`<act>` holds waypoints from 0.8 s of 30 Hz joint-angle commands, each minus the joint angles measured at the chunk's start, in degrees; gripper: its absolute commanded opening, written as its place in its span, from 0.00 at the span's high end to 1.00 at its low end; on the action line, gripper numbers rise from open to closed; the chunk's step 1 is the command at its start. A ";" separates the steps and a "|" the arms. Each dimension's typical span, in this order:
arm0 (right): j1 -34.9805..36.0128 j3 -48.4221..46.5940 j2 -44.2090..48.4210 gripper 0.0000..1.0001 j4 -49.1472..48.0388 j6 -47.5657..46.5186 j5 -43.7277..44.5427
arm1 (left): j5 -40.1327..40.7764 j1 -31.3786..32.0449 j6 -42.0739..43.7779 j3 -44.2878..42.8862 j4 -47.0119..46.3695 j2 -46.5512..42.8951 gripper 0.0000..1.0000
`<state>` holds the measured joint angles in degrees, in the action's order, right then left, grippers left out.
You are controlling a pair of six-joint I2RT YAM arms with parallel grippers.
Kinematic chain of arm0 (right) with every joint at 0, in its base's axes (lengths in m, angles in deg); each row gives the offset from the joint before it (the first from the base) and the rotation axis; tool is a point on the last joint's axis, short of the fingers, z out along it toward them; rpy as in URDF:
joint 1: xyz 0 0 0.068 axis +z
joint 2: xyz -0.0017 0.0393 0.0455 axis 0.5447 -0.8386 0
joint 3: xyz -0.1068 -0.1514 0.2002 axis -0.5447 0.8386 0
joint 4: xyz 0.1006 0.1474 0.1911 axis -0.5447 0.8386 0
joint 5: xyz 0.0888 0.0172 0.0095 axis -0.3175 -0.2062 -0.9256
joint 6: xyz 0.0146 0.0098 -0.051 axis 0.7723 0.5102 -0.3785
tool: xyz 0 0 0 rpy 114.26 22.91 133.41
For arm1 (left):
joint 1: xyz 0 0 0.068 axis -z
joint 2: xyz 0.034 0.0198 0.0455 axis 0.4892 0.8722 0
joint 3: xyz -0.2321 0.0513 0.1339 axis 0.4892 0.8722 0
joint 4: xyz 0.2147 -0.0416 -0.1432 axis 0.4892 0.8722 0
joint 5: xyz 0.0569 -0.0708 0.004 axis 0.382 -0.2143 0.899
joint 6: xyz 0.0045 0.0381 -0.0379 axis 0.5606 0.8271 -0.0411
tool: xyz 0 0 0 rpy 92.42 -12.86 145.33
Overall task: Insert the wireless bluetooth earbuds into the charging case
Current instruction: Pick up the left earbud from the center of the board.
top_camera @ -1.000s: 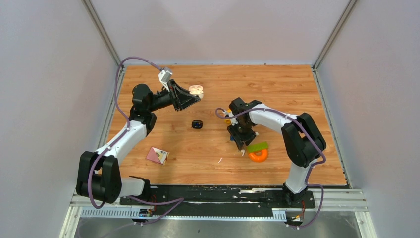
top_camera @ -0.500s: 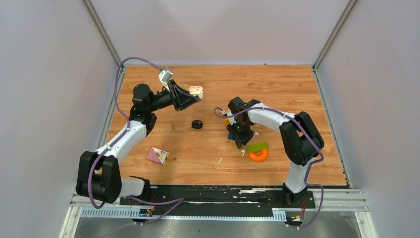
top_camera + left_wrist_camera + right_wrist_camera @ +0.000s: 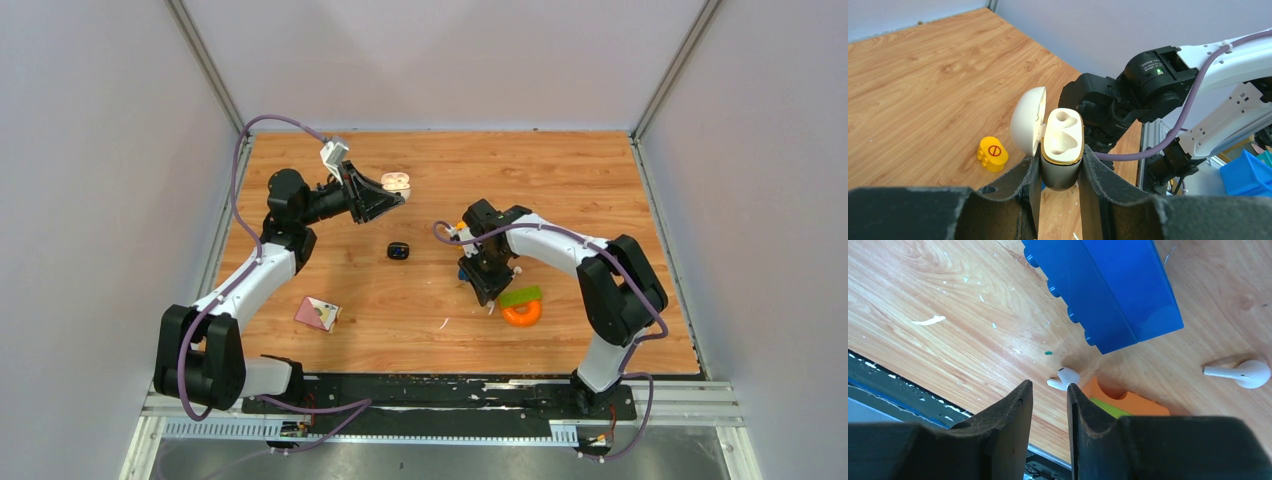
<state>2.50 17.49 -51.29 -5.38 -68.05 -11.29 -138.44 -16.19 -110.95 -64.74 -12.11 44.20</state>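
My left gripper is shut on the lower body of an open white charging case, held off the table with its lid swung left and both sockets empty; it also shows in the top view. My right gripper is open with a narrow gap, tips low over the table. One white earbud lies just beyond its fingertips, by the orange ring. A second white earbud lies to the right. A small black case sits mid-table. No black earbuds show.
A blue brick lies just beyond the right gripper. An orange ring with a green piece sits beside the near earbud. A yellow block stands by the right arm. A pink card lies front left.
My right gripper has shifted slightly toward the near edge, closer to the white earbud by the orange ring. The left arm and its case have not moved.
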 commanded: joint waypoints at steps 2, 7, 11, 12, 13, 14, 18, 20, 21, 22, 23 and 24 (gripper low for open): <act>0.30 -0.23 2.44 0.68 0.77 1.43 -1.48 | 0.59 0.08 0.63 -1.40 -1.63 -0.20 1.00; 0.27 0.41 2.00 0.64 2.35 2.75 -1.82 | 0.62 0.08 0.60 -1.82 -1.41 -0.10 1.00; 0.15 0.07 0.16 0.58 3.54 4.85 -2.62 | 0.58 0.08 0.81 -1.84 -0.82 -0.06 1.00; 0.10 -0.09 -0.31 0.57 3.77 5.11 -2.70 | 0.61 0.08 0.88 -1.84 -0.71 -0.14 1.00; 0.11 -0.20 -0.86 0.56 4.09 5.38 -2.76 | 0.61 0.08 0.99 -1.84 -0.48 -0.14 1.00; 0.02 -0.25 -1.25 0.56 4.29 5.71 -2.65 | 0.62 0.08 1.03 -1.84 -0.34 -0.24 1.00; -0.12 -0.43 -2.52 0.55 4.52 6.33 -2.02 | 0.49 0.08 1.21 -1.84 -0.05 -0.25 1.00; -0.16 -0.59 -2.96 0.55 4.64 6.49 -1.34 | 0.56 0.08 1.19 -1.93 0.05 -0.12 1.00; -0.17 -0.67 -3.21 0.55 4.68 6.57 -0.89 | 0.62 0.08 1.13 -1.99 -0.05 -0.06 1.00; -0.14 -0.76 -3.48 0.55 4.61 6.47 -0.58 | 0.63 0.08 1.17 -2.01 -0.09 0.02 1.00; -0.15 -0.97 -3.71 0.55 4.45 6.44 -0.33 | 0.66 0.08 1.17 -2.08 -0.12 0.03 1.00; -0.13 -1.15 -3.97 0.55 4.30 6.29 -0.12 | 0.78 0.08 1.17 -2.10 -0.14 0.11 1.00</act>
<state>2.48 17.51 -54.46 -1.38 -63.46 -13.10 -138.09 -16.19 -110.93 -64.76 -11.54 44.22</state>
